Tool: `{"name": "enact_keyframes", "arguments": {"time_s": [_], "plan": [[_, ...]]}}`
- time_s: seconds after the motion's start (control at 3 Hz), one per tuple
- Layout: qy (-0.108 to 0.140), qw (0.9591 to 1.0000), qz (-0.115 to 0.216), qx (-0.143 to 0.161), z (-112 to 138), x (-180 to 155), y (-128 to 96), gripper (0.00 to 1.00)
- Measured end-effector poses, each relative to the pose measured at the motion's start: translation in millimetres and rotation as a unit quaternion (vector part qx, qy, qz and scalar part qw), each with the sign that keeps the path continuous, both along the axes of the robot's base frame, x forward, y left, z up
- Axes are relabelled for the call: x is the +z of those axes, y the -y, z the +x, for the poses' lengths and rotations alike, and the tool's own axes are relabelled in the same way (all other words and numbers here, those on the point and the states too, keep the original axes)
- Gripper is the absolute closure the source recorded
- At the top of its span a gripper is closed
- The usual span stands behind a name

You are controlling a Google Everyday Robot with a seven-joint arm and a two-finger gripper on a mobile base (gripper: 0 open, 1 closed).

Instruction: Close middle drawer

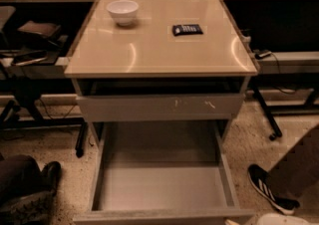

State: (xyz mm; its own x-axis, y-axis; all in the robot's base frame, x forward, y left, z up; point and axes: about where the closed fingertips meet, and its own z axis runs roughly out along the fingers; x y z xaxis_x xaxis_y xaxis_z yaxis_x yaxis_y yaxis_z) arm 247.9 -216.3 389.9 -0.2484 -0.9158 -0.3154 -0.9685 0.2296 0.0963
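Note:
The middle drawer (162, 189) is pulled far out of the grey cabinet toward the camera. It is a wide, deep grey box and it is empty. Its plain front (164, 216) lies along the bottom edge of the view. Above it sits the grey drawer front with pale scratch marks (159, 107), slightly pulled out. Of my gripper (281, 219), only a pale rounded part and a fingertip show at the bottom right edge, the fingertip at the drawer's front.
On the beige cabinet top (149, 55) stand a white bowl (122, 11) and a dark flat device (187, 29). A person's shoe (271, 194) and leg stand right of the drawer. Another shoe (30, 189) is at the lower left. Desks and chair legs flank the cabinet.

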Motion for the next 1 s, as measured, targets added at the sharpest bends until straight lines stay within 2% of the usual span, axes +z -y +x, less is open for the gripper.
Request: {"name": "enact_keyframes", "arguments": {"time_s": [0.33, 0.67, 1.0], "plan": [[0.006, 1.0000, 0.002, 0.002, 33, 0, -6, 0.00], [0.006, 1.0000, 0.002, 0.002, 33, 0, -6, 0.00], [0.045, 0.9989, 0.008, 0.010, 80, 32, -24, 0.00]]}}
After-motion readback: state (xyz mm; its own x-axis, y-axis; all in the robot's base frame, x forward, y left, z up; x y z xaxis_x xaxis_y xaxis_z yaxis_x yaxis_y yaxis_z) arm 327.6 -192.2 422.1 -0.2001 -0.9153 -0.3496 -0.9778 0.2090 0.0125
